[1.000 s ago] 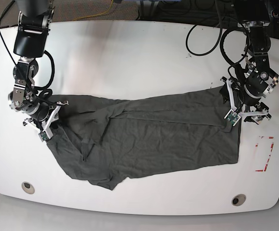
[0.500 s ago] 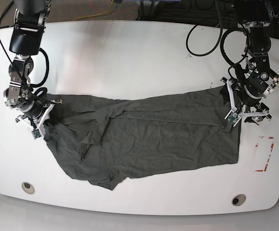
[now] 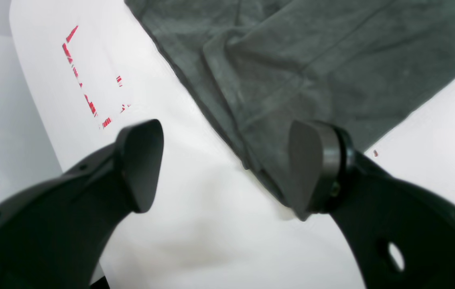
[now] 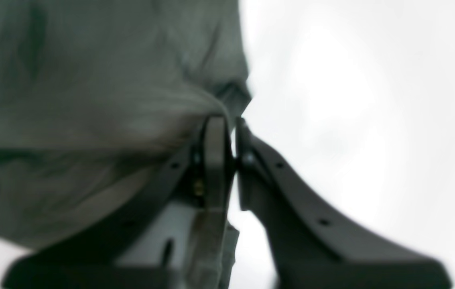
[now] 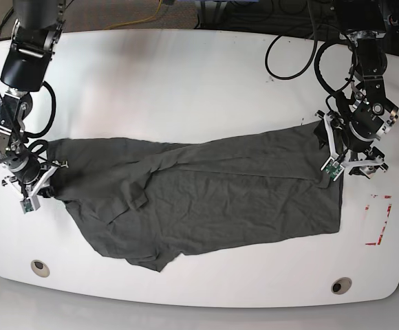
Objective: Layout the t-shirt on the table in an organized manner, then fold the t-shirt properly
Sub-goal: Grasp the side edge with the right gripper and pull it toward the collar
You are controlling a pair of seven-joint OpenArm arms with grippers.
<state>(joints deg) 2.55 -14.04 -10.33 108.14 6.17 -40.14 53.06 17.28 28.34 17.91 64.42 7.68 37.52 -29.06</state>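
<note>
- The t-shirt (image 5: 206, 199) lay spread across the middle of the table (image 5: 186, 82), dark grey and wrinkled, running nearly from one side of the tabletop to the other
- In the base view its far edge ran fairly straight, while the near edge sagged into an uneven lobe toward the front left
- Several creases and a folded-over flap showed in the left half of the cloth
- My right gripper (image 4: 227, 132) had its jaws pressed almost together on a bunched edge of the t-shirt; the wrist view, though blurred, showed fabric drawn taut into the pinch
- In the base view that gripper (image 5: 31, 182) sat at the left end of the garment, with the cloth pulled to a point there
- My left gripper (image 3: 223, 164) stood with its jaws spread wide and nothing held between them, only part of the t-shirt and bare table showing below the gap
- One of its fingertips (image 3: 311, 168) sat over the hemmed corner of the t-shirt (image 3: 311, 60); whether it touched the cloth I could not tell
- The other fingertip (image 3: 141, 160) stood over the white surface, clear of the fabric
- In the base view the left gripper (image 5: 344, 161) was at the right end of the garment, by its far corner
- A red tape rectangle (image 5: 380, 220) marked the table just beyond the shirt's right edge, apart from the cloth
- Two round grommets (image 5: 40, 267) sat near the front edge of the table, both clear of the shirt
</note>
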